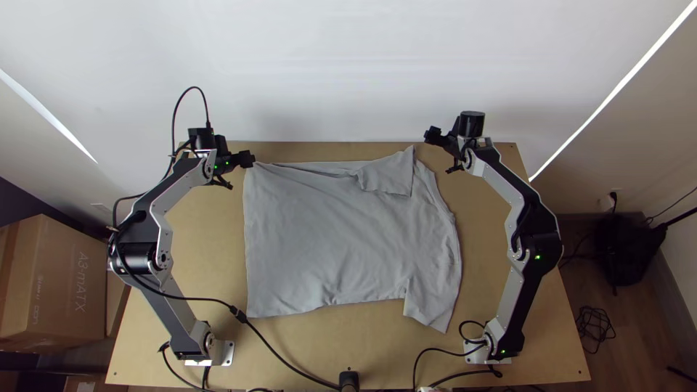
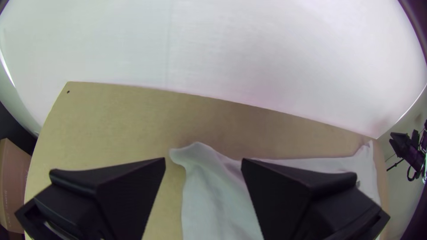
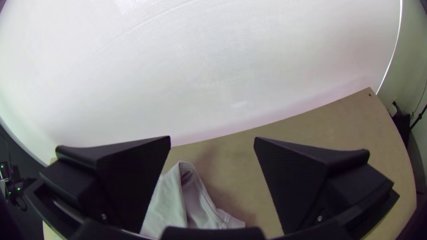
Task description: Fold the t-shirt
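On the table (image 1: 377,330), in the lower right of the frame, a loose sleeve (image 1: 430,308) of the grey t-shirt (image 1: 327,232) is noted, pointed downward. The body is found spread nearly flat across the centre, its long axis laid left to right. Shallow wrinkles are observed. Along its upper edge, toward the right, a flap (image 1: 388,176) is folded back over the body.

The relation to be settled for the next move is that between the upper edge and the fingers. By the left gripper (image 2: 203,159), the upper left corner (image 1: 256,171) of the garment is found just beside the fingertips, slightly below and right of them in the frame. By the right gripper (image 3: 212,137), the peaked corner (image 1: 411,155) is placed to the left, near but apart. The left arm (image 1: 181,178) is therefore judged the nearer to its corner.

Both sets of fingers are recorded as wide apart, with nothing gripped. Both arms are bent, elbows set outward, and extended up the sides of the frame, with the grippers angled inward; the right arm (image 1: 508,190) is roughly mirrored to the left. Both corners are judged due to be pinched, and the upper edge folded downward. A missed grip is considered possible at the right.
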